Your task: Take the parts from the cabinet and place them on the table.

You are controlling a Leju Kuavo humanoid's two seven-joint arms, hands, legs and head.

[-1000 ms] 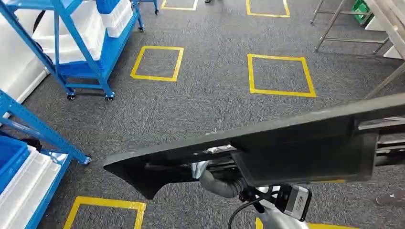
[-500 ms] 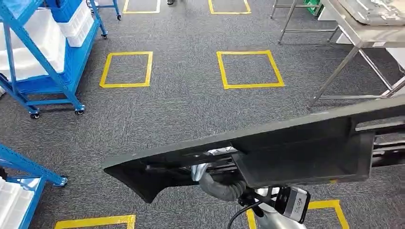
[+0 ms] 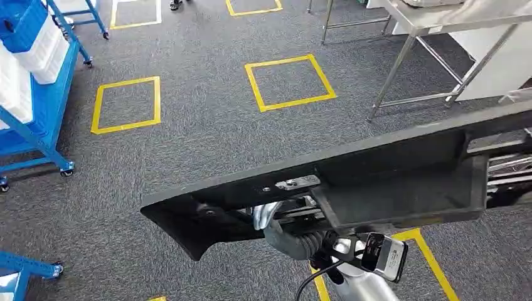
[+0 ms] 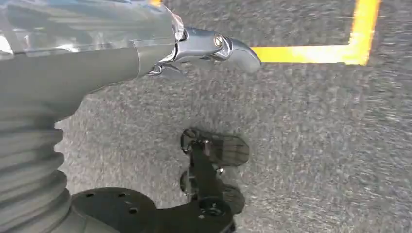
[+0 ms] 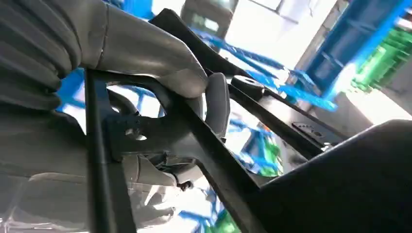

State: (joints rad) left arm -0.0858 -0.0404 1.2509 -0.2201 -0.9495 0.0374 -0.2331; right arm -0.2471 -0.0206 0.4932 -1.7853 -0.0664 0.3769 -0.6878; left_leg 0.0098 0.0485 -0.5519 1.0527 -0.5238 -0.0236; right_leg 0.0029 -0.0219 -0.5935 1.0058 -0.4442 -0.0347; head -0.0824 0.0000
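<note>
Nearest to me, my right hand (image 5: 160, 92) grips the long black part (image 3: 326, 182) from beneath, thumb wrapped over one of its ribs and the other fingers tucked under the frame. I judge the hold sits near the middle so the long piece balances flat across my front instead of tipping toward either end. In the head view the part spans from its pointed tip low on my left to past the frame edge on my right, with its open pocket facing me.

My left hand (image 4: 194, 48) hangs at my side over the grey carpet (image 3: 207, 144), holding nothing; whether its fingers are spread or curled I cannot tell from this angle.

Beyond the part, a yellow taped square (image 3: 290, 82) marks the floor. Farther off on my right stands the steel table (image 3: 439, 22), where I judge this part belongs, so I carry it high enough to clear the edge. Off to my left, the blue rack (image 3: 37, 94) with white bins stands well apart.
</note>
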